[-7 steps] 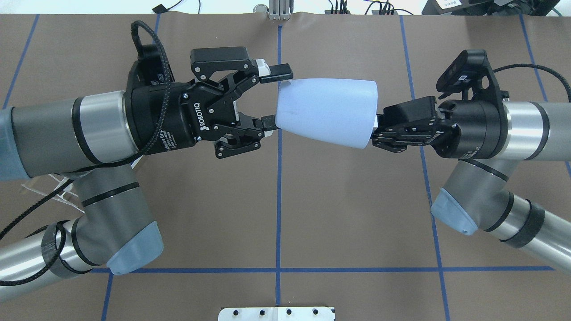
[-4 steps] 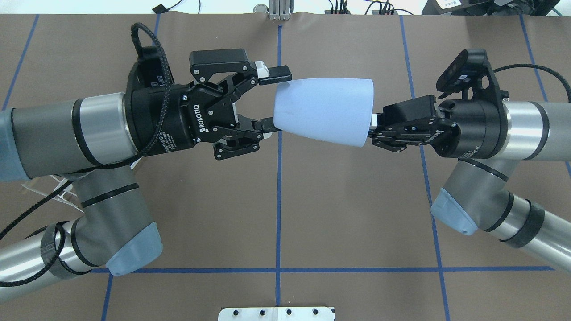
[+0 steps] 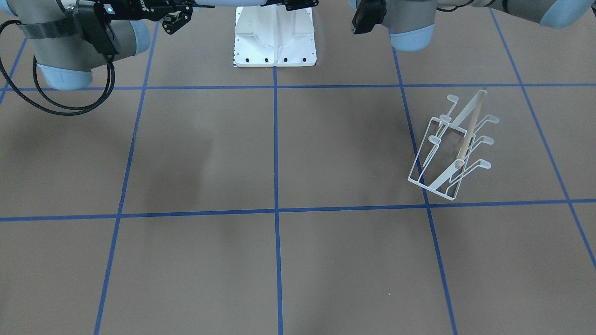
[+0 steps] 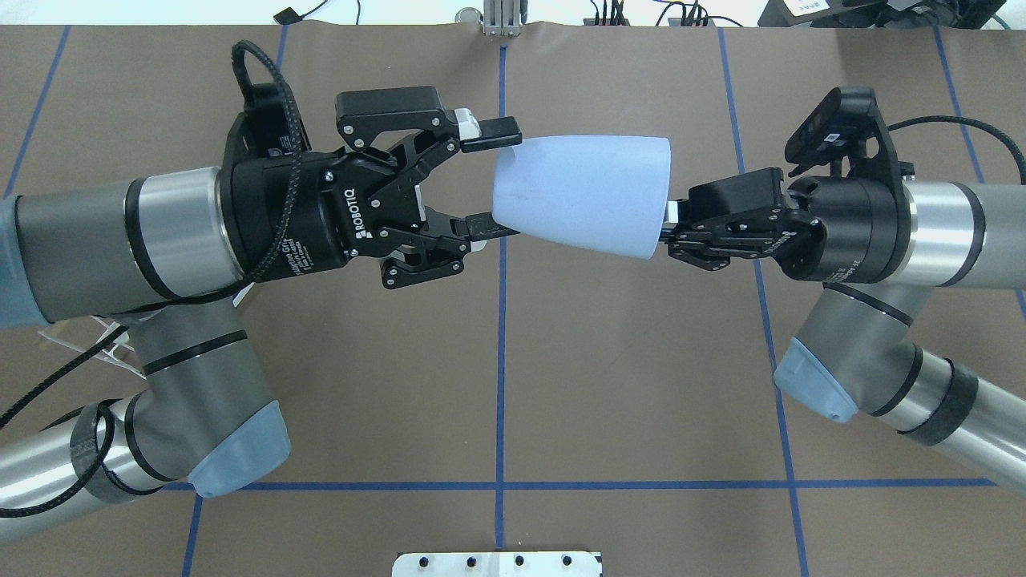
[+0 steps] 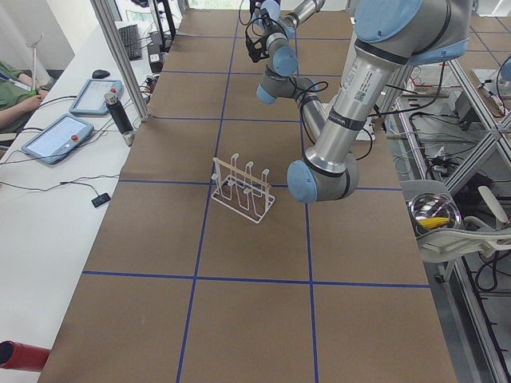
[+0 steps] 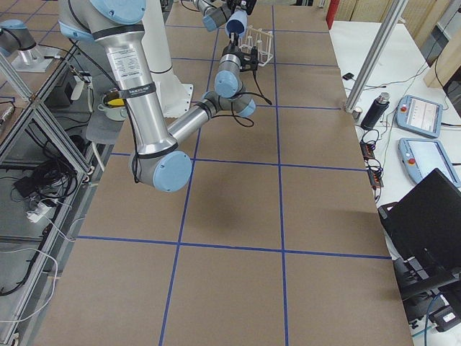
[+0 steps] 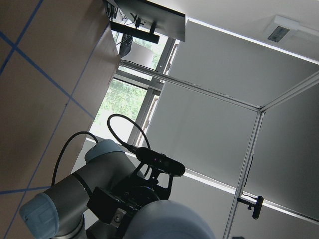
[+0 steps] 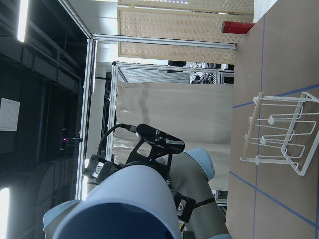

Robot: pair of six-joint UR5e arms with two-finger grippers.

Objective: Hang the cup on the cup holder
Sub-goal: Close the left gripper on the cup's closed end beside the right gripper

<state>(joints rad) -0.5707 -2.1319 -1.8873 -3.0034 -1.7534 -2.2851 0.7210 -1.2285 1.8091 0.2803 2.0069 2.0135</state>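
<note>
While aloft, cup clear of table

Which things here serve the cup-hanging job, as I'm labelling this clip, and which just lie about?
Job: cup, held aloft; cup holder; left pincer; right pincer.
Lying about: tablet; black bottle; steel bowl.

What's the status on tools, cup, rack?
Right tool shut on cup rim, cup in the air, lying sideways. Left tool open, straddling cup base. Rack stands on the table at robot's left, prongs bare.
</note>
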